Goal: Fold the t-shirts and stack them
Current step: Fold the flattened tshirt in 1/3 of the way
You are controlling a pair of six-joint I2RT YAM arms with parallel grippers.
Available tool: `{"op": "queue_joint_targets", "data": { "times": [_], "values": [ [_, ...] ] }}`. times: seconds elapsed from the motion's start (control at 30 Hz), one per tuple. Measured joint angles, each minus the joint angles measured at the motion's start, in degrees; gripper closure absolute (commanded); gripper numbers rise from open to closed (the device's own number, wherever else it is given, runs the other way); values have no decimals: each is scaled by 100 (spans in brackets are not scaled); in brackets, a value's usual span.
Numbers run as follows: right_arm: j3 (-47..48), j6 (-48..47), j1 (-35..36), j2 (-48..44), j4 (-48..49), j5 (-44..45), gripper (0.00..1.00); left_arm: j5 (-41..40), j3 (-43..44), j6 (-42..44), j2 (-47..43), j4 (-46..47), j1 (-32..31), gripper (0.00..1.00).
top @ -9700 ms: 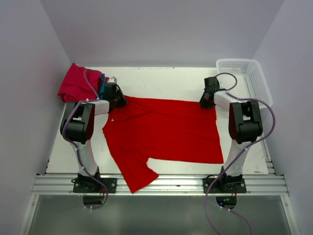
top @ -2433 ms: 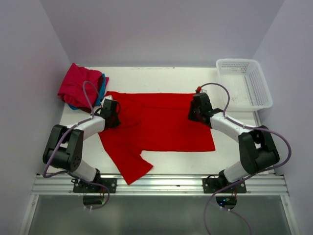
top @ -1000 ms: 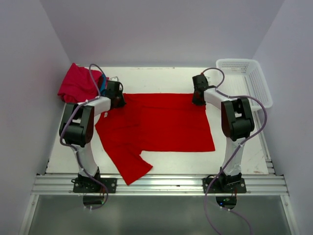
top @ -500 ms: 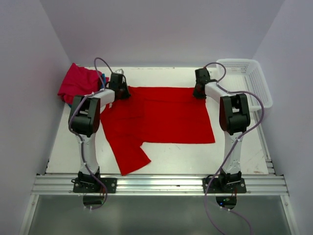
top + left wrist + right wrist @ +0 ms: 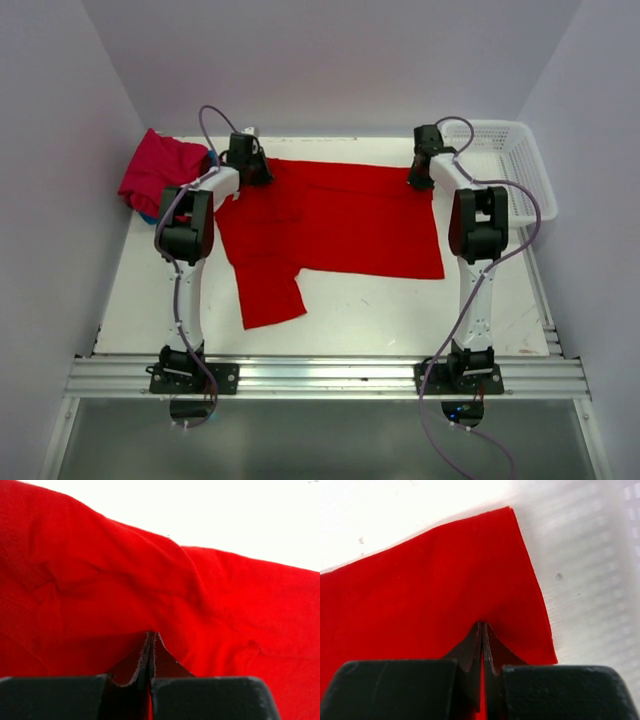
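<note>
The large bright red t-shirt (image 5: 330,220) lies spread on the white table, a sleeve hanging toward the near left. My left gripper (image 5: 248,160) is shut on its far left edge; the wrist view shows red cloth (image 5: 150,590) pinched between closed jaws. My right gripper (image 5: 424,170) is shut on the far right corner of the shirt (image 5: 445,590). The crimson-pink t-shirt (image 5: 160,170) lies bunched at the far left. A sliver of the teal-blue shirt (image 5: 148,216) shows under it.
A white mesh basket (image 5: 505,165) stands at the far right, close to the right arm. Both arms are stretched far across the table (image 5: 380,300). Grey walls close in on three sides.
Both grippers have moved away from the bases toward the far edge, dragging the red shirt with them. The shirt now lies flatter and further back.
</note>
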Motion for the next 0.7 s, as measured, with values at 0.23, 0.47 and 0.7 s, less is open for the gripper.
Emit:
{"op": "queue_joint_targets", "data": {
  "times": [0.23,0.47,0.7],
  "values": [
    [105,-2,-240,26,-179,20,100,39,-28,-11,-11,-15,79,100],
    [186,-17,-291,98,-120,-61,100,42,-463,-22,-269,160,129,100],
    [-634,-122,-293,-295,778,-232,100,37,-883,0,-520,603,199,100]
  ]
}}
